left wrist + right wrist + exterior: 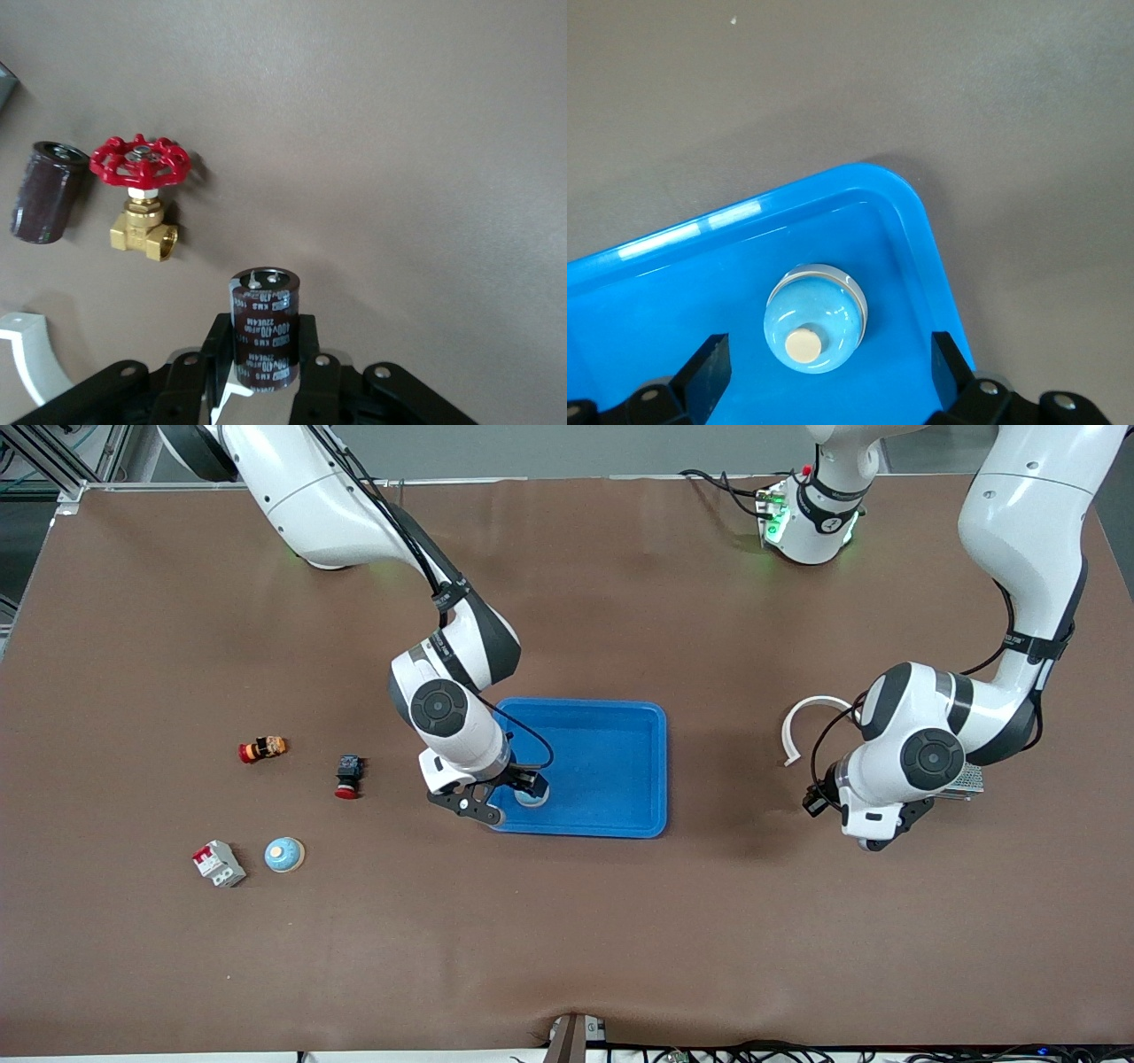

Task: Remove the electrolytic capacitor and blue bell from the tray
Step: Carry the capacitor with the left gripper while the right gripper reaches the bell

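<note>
A light blue bell with a cream button sits on the floor of the blue tray, in the corner nearest the front camera toward the right arm's end; it also shows in the front view. My right gripper is open, one finger on each side of the bell and clear of it; in the front view it hangs over that tray corner. My left gripper is shut on a dark brown capacitor over bare table. In the front view the left gripper hides the capacitor.
The left wrist view shows a second capacitor lying by a red-handled brass valve. A white curved piece lies near the left arm. Toward the right arm's end lie a second bell, a breaker and two red push buttons.
</note>
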Controlling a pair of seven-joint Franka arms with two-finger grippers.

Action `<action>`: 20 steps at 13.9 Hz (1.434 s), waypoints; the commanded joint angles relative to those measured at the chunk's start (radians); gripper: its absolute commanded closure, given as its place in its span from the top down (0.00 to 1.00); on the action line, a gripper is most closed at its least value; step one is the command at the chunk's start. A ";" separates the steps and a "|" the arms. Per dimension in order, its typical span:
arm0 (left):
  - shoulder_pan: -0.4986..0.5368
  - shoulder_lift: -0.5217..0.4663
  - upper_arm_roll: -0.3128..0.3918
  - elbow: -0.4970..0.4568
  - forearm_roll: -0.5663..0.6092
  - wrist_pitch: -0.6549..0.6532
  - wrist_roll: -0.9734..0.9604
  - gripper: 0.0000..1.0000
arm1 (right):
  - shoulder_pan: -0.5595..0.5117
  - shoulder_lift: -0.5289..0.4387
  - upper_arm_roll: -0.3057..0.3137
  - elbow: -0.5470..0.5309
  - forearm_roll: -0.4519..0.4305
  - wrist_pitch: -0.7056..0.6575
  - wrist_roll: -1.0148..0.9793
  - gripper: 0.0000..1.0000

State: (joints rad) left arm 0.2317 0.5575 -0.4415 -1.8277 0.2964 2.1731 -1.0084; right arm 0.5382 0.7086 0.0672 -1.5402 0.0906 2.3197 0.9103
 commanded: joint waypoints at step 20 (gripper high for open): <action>0.049 0.038 0.000 -0.114 0.081 0.205 -0.016 0.78 | 0.055 0.101 -0.012 0.015 -0.014 0.133 0.073 1.00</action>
State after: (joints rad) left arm 0.2710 0.5949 -0.4399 -1.9438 0.3570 2.3649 -1.0195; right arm 0.5777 0.7940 0.0648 -1.5395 0.0904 2.4387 0.9560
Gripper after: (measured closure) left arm 0.546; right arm 0.000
